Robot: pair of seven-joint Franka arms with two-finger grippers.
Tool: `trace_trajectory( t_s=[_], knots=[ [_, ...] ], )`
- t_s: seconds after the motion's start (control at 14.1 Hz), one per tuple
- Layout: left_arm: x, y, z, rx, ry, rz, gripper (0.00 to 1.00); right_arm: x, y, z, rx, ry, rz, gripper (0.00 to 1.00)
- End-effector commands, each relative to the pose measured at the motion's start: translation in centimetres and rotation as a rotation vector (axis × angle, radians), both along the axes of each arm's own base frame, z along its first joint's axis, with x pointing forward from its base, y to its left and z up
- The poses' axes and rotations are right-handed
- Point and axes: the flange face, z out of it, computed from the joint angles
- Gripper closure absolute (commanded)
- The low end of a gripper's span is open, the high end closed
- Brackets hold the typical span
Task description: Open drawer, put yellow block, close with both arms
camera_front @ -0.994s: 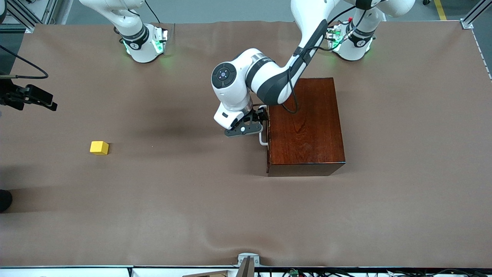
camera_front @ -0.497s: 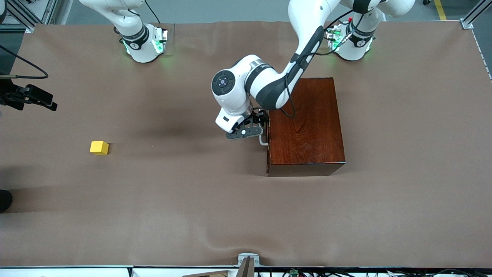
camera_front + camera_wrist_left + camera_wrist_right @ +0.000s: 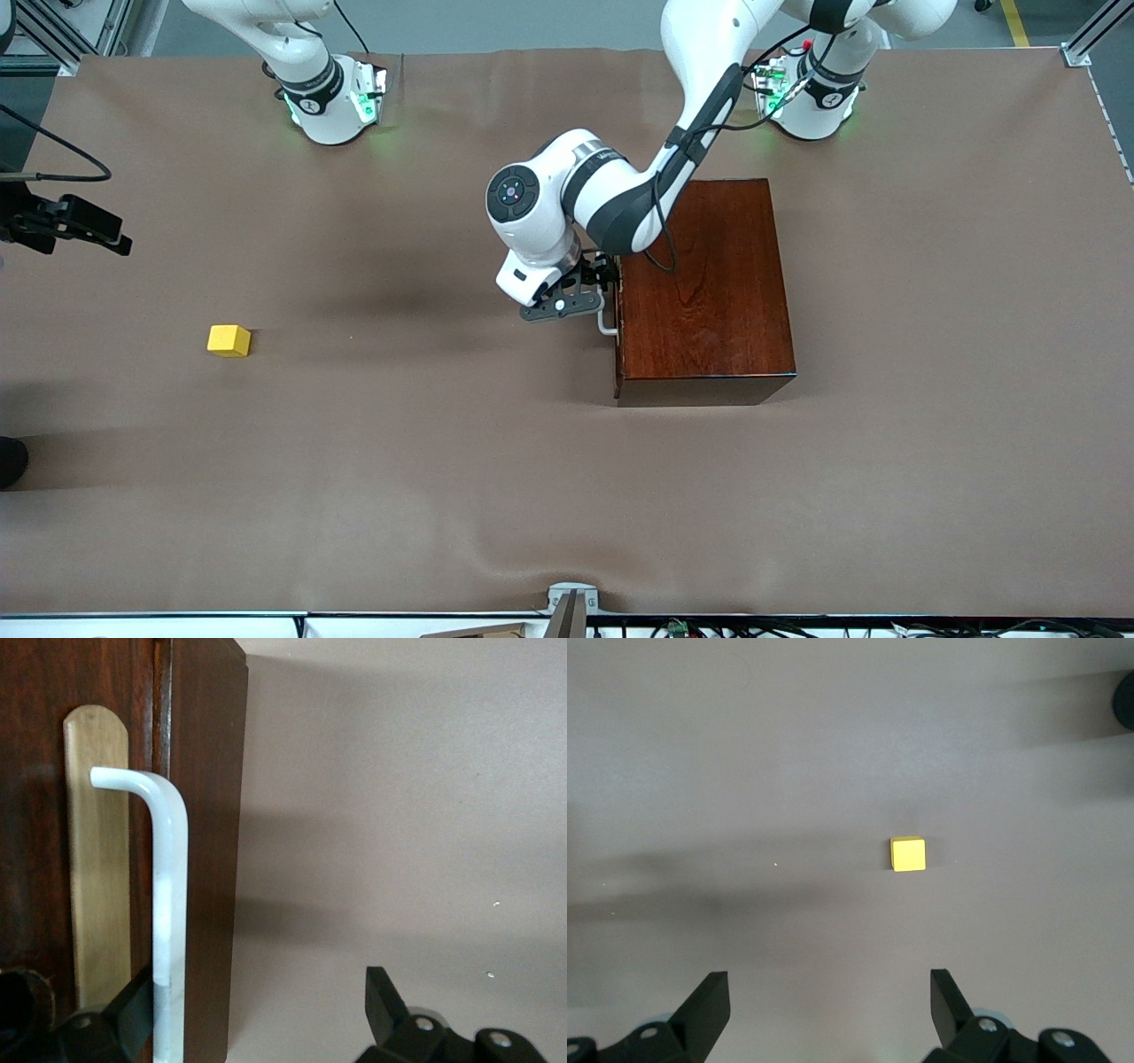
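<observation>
The dark mahogany box (image 3: 704,283) stands mid-table, and its drawer is shut. The drawer's white U-shaped handle (image 3: 606,324) faces the right arm's end. My left gripper (image 3: 606,282) is open at the handle. In the left wrist view the white bar (image 3: 168,904) runs just inside one finger (image 3: 133,1005), against the dark drawer front (image 3: 35,735). The gripper's own middle (image 3: 259,997) lies over bare table. The yellow block (image 3: 229,340) lies toward the right arm's end. My right gripper (image 3: 830,992) is open and empty, high over the table, with the block (image 3: 908,853) below it.
The brown table cover (image 3: 425,461) spreads wide around the box and the block. A black device with a cable (image 3: 75,226) juts in at the right arm's end. The arm bases (image 3: 332,102) stand along the edge farthest from the front camera.
The left arm's wrist and gripper have come down slightly at the handle. The drawer stays shut. The block and the right arm have not moved.
</observation>
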Motion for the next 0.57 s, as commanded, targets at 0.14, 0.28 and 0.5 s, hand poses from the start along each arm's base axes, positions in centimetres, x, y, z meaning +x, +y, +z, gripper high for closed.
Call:
trace_trajectory(
  t_s=[0.14, 0.28, 0.5],
  knots=[
    [-0.3, -1.1, 0.1, 0.003, -0.031, -0.026, 0.0, -0.4, -0.2, 0.5, 0.0, -0.005, -0.005, 0.0],
    [-0.2, -1.4, 0.3, -0.021, -0.052, -0.015, 0.0, -0.4, -0.2, 0.5, 0.0, -0.005, -0.005, 0.0],
    [0.0, -1.8, 0.5, -0.046, -0.076, 0.003, 0.0, -0.4, -0.2, 0.5, 0.0, -0.006, -0.005, 0.0]
  ],
)
